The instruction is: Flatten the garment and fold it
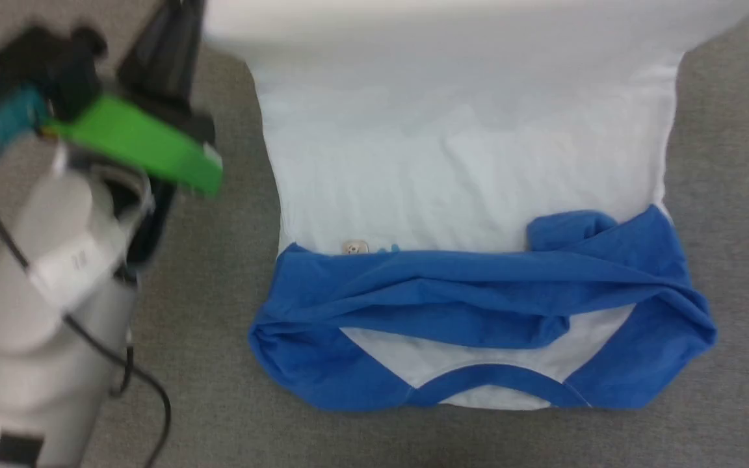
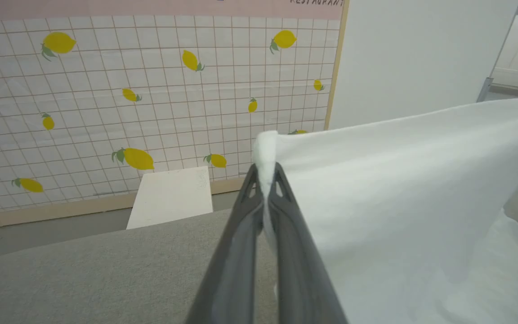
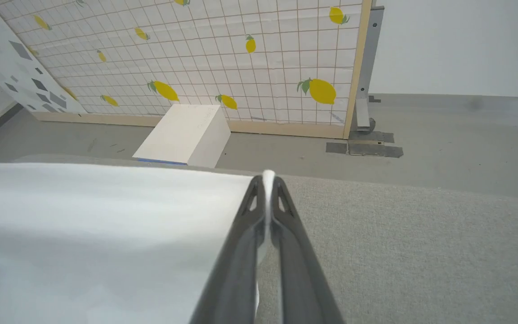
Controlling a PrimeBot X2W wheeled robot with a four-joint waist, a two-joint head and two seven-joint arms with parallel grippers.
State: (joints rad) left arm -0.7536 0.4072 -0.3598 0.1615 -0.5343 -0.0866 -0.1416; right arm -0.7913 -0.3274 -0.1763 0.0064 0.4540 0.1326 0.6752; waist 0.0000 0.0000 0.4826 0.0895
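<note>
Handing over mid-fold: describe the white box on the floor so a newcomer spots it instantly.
Find the wall of pale tiles printed with yellow lemons beyond the grey work surface. On the floor near its base sits the white box. Unlike the soft white garment, it is rigid and flat-sided, with a blue line along its bottom edge.

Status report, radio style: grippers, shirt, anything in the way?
Left gripper shut on shirt corner, lifted. Right gripper shut on other corner. Blue sleeves folded in. White box beyond, on floor.
</note>
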